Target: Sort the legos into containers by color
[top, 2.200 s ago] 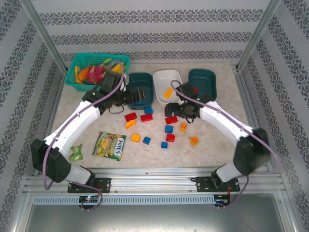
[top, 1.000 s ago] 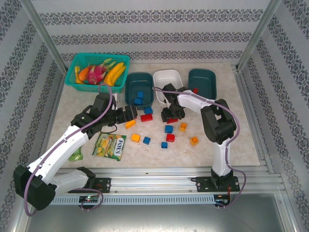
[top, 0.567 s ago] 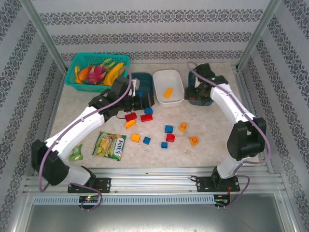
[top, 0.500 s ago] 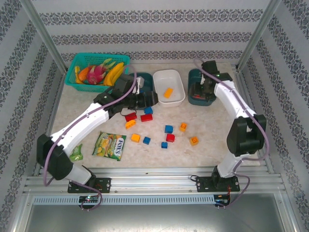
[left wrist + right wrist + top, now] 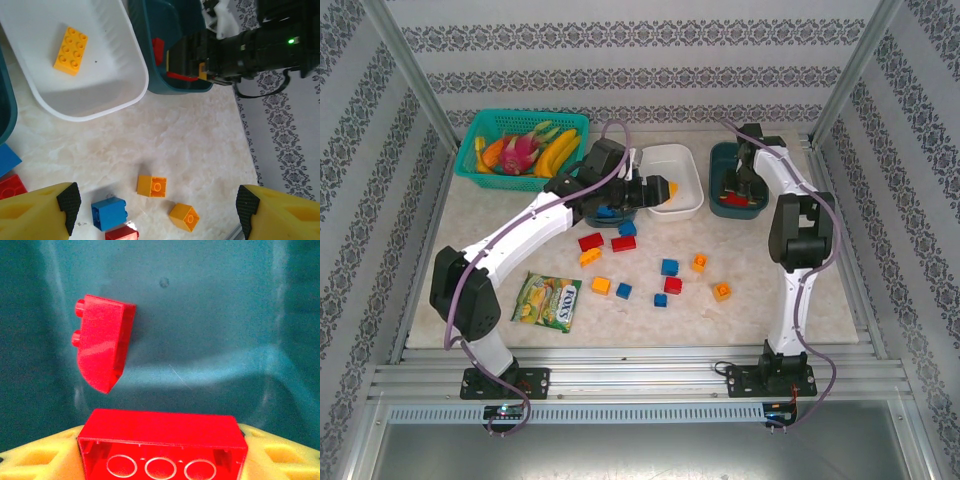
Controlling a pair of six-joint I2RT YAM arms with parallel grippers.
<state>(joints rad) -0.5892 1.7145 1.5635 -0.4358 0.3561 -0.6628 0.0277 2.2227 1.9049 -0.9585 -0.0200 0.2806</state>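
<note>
R: right gripper (image 5: 740,186) closed on red brick (image 5: 162,442), apparently by its ends, long axis spanning finger to finger | brick directly above floor of right teal tub (image 5: 215,315), far-right corner of tabletop (image 5: 775,265), beside curved red brick (image 5: 102,347) | L: left gripper (image 5: 160,212) spread wide, empty, by white tub (image 5: 127,97) | next: release

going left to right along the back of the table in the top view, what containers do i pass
green basket → left dark teal tub → white tub → right dark teal tub
</note>
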